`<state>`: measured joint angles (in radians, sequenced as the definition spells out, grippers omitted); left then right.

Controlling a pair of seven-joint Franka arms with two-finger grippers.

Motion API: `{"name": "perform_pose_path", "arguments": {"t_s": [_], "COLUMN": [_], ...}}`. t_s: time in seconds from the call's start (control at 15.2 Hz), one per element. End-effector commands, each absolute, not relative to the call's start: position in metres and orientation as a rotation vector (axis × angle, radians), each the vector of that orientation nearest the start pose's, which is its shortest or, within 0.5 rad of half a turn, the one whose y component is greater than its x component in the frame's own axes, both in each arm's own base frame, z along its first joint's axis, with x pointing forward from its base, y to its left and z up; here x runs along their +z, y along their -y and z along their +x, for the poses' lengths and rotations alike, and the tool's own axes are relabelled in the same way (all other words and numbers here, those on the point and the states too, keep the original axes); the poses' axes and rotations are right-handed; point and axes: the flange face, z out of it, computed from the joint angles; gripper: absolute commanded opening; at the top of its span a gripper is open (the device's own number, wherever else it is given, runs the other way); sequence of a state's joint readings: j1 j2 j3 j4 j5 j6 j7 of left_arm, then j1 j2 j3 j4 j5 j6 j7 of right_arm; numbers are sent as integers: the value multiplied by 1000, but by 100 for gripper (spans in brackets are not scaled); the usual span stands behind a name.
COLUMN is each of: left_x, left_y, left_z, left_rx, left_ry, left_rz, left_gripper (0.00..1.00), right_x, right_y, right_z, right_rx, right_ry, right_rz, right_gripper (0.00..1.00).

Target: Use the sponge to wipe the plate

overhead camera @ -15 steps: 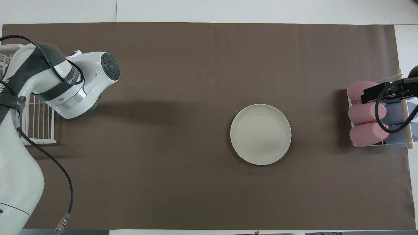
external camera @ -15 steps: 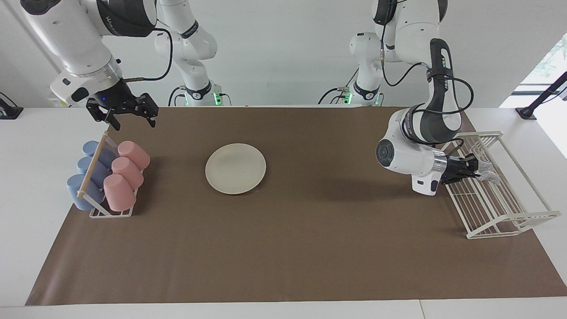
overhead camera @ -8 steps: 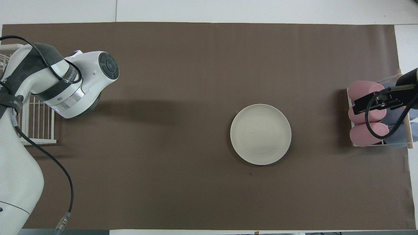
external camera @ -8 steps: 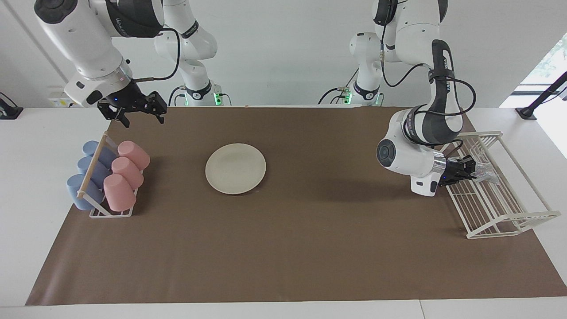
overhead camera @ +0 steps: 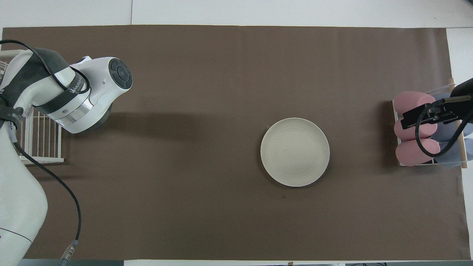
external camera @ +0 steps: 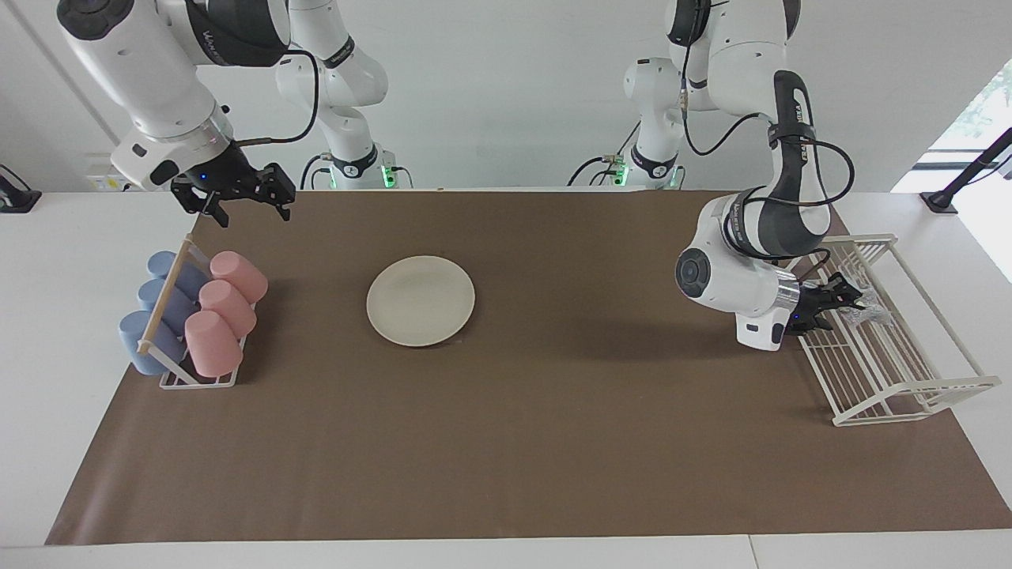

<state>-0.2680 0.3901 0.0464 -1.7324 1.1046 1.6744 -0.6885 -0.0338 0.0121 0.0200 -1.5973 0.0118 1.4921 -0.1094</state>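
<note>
Order: from the right arm's end of the table to the left arm's end.

- Right gripper: held in the air over the robot-side end of the cup rack, fingers apart, nothing carried. It has been shifted slightly since a second ago. This arm is judged to be waiting.
- Cup rack: three pink cups and three blue cups are laid on their sides in it, in two rows.
- Plate: set flat on the brown mat, toward the right arm's end and well apart from both grippers. No mark is made out on it.
- Left gripper: reached low into the wire rack. A second ago its fingers were clamped on the sponge; now they are seen spread, and the arm has been drawn back a little.
- Wire rack: only the sponge is held in it, just beside the left fingertips and apparently released. From overhead it is hidden by the arm.

Judgement: with the sponge let go far from the plate, no wiping is under way; the wipe is either finished or must begin with a fresh grasp.
</note>
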Motion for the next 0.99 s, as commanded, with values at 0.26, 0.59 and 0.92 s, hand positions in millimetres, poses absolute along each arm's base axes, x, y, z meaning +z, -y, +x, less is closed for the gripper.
{"name": "perform_pose_path", "arguments": {"t_s": [0.26, 0.59, 0.92], "left_x": [394, 466, 521], "left_y": [57, 52, 49], "left_z": [636, 626, 598], "left_rx": [-141, -125, -91], "left_ry": [120, 231, 366], "left_rz": [-2079, -2301, -2511], "left_gripper": [100, 100, 100], "right_x": [600, 601, 601], "right_y": [10, 8, 8], "right_z": [544, 544, 544], "right_rx": [157, 154, 154], "right_ry": [127, 132, 132], "right_rz": [-3134, -3133, -3134], "right_gripper": [100, 100, 100]}}
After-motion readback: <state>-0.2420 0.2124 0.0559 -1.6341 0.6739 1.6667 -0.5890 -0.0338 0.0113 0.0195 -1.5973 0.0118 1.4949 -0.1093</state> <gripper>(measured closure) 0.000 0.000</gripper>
